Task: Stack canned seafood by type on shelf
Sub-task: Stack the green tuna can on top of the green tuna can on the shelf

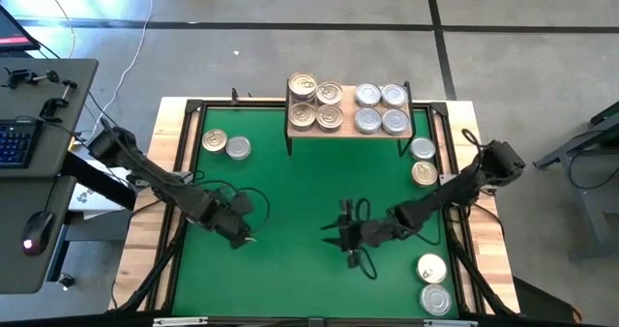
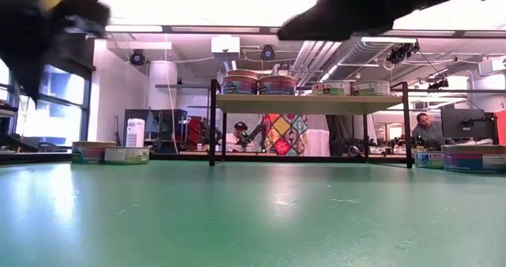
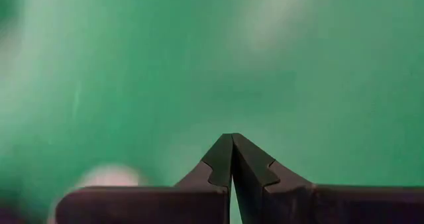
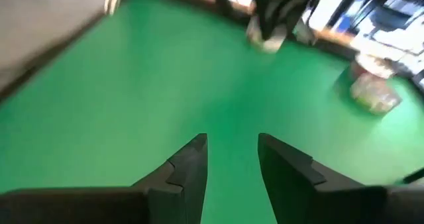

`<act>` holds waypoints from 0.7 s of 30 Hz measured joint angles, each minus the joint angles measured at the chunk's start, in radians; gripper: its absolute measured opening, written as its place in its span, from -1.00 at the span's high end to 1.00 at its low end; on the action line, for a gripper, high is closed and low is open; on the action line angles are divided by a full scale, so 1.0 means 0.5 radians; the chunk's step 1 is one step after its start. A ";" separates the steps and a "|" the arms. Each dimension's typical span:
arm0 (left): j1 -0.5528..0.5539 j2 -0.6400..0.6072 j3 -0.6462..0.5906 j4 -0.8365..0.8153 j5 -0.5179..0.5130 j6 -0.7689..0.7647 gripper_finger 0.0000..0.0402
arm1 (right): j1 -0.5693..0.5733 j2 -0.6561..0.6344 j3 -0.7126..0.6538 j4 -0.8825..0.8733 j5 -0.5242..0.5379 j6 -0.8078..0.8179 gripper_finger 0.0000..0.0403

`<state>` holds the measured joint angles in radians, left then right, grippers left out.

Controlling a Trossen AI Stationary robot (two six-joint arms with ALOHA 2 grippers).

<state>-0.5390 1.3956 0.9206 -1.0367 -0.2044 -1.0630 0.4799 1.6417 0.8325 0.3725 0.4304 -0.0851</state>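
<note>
- The shelf (image 1: 350,132) stands at the 12 o'clock edge of the green mat (image 1: 290,201) in the high view, its light-wood board raised on black legs.
- Eight tins rest on the board in two groups: four golden-lidded tins (image 1: 316,104) on the 9 o'clock half and four silver-lidded tins (image 1: 380,109) on the 3 o'clock half. The low view shows the golden group (image 2: 259,84) standing taller than the silver group (image 2: 351,88).
- Two loose tins (image 1: 225,144), one golden and one silver, lie side by side on the mat toward 10 o'clock.
- Two more tins (image 1: 423,162) lie just beside the shelf's leg toward 2 o'clock, the silver one nearer the shelf.
- A further pair (image 1: 433,282) lies near the mat's 5 o'clock corner.
- The left gripper (image 1: 242,238) is positioned over bare mat toward 8 o'clock. The left wrist view shows its fingers (image 3: 218,161) pressed together with nothing between them.
- The right gripper (image 1: 340,236) is positioned over the mat near the centre, toward 6 o'clock, pointing to 9 o'clock. The right wrist view shows its fingers (image 4: 189,161) set narrowly apart, with only mat visible in the gap; no tin is held.
- The wooden tabletop (image 1: 145,230) borders the mat on both sides.
</note>
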 joint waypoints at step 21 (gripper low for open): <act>0.034 -0.054 -0.416 -0.066 0.181 -0.437 1.00 | 0.021 0.000 -0.181 0.182 0.073 0.047 0.38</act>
<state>-0.5221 1.3685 0.7125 -1.0697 -0.1137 -1.2815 0.4905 1.6417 0.7418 0.4635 0.4667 -0.0618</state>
